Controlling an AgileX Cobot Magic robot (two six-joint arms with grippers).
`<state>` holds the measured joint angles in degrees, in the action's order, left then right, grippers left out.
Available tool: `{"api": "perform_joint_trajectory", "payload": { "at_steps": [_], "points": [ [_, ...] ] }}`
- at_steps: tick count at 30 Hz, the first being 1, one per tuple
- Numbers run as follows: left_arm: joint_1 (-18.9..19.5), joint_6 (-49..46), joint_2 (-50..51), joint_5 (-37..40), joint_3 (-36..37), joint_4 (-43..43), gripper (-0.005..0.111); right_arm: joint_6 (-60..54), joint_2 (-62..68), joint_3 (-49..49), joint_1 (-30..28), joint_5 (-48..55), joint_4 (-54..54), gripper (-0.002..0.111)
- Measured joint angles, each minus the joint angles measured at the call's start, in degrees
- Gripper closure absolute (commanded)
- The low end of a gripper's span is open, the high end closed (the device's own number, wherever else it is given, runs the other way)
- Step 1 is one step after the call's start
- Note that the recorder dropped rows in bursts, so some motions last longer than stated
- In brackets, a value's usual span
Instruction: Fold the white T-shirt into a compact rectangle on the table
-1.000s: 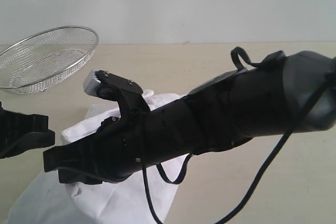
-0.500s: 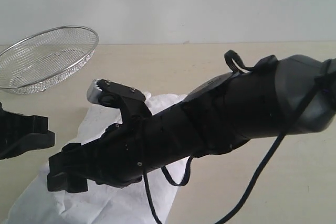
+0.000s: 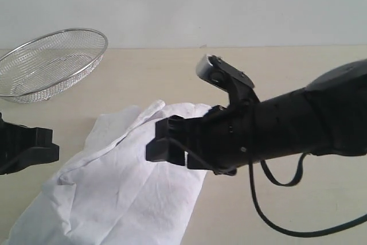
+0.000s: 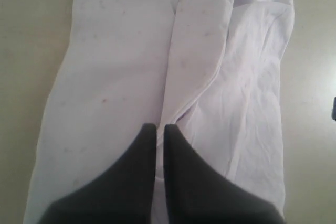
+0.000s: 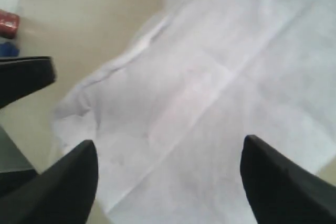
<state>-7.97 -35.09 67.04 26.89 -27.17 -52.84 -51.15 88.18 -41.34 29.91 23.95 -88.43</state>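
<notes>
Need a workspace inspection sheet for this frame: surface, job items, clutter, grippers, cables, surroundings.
Surface: beige table, matte, no spills seen.
Job's things: white T-shirt lies creased in a long folded strip, not yet a compact rectangle.
Clutter: wire basket at the far left, apart from the shirt; small red thing, too blurred to identify.
Grippers: left gripper shut over the shirt; right gripper open above it, holding nothing.
Cables: black cable loops under the right arm.
Surroundings: plain pale wall.

Rumpled white T-shirt (image 3: 114, 187), loosely folded lengthwise, flat on beige table (image 3: 172, 73)
</notes>
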Motion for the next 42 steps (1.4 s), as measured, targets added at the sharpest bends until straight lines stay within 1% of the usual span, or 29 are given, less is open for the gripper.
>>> {"api": "perform_joint_trajectory", "payload": {
  "at_steps": [3, 8, 12, 17, 18, 20, 24, 25, 26, 30, 33, 39, 42],
  "points": [
    [0.0, 0.0, 0.0, 0.0, 0.0, 0.0, 0.102, 0.2, 0.4, 2.1, -1.9, 0.1, 0.0, 0.041],
    [0.0, 0.0, 0.0, 0.5, 0.0, 0.1, 0.102, 2.6, 1.0, 3.5, -3.0, -3.0, -0.3, 0.041],
    [0.0, 0.0, 0.0, 0.8, 0.0, 0.2, 0.102, 3.3, 3.3, 5.4, -5.5, -2.7, -0.8, 0.041],
    [0.2, 0.0, 0.6, 2.5, -0.6, 1.1, 0.101, 2.2, 7.0, 5.9, -5.9, -2.1, -1.7, 0.041],
    [0.5, 0.2, 1.2, 3.8, -1.1, 1.8, 0.099, 1.6, 7.4, 5.9, -5.9, -1.8, -1.8, 0.041],
    [1.0, 1.7, 2.1, 7.0, -2.5, 3.6, 0.089, 0.8, 7.6, 5.9, -5.9, -1.2, -1.9, 0.041],
    [1.4, 3.9, 2.9, 11.9, -4.3, 6.3, 0.055, -1.3, 7.6, 5.9, -5.9, 0.4, -3.3, 0.041],
    [1.4, 4.7, 3.0, 13.0, -4.6, 7.2, 0.048, -1.8, 7.6, 5.9, -5.9, 0.5, -3.4, 0.041],
    [1.4, 6.1, 3.0, 13.9, -4.8, 8.4, 0.045, -2.1, 7.6, 5.9, -5.9, 0.6, -3.5, 0.041],
    [1.4, 12.7, 3.0, 16.3, -4.9, 14.7, 0.047, -2.4, 7.6, 5.9, -5.9, 0.3, -3.6, 0.041],
    [1.4, 14.4, 3.2, 17.3, -4.9, 16.2, 0.047, -2.4, 7.7, 5.9, -5.9, -0.1, -3.9, 0.041],
    [1.4, 13.0, 7.6, 17.3, -5.6, 15.7, 0.047, -2.4, 8.0, 5.9, -5.9, -0.4, -4.2, 0.041],
    [1.4, 11.7, 11.0, 17.3, -8.6, 15.7, 0.047, -2.6, 8.0, 5.9, -5.9, -0.4, -4.3, 0.041]
  ]
}}
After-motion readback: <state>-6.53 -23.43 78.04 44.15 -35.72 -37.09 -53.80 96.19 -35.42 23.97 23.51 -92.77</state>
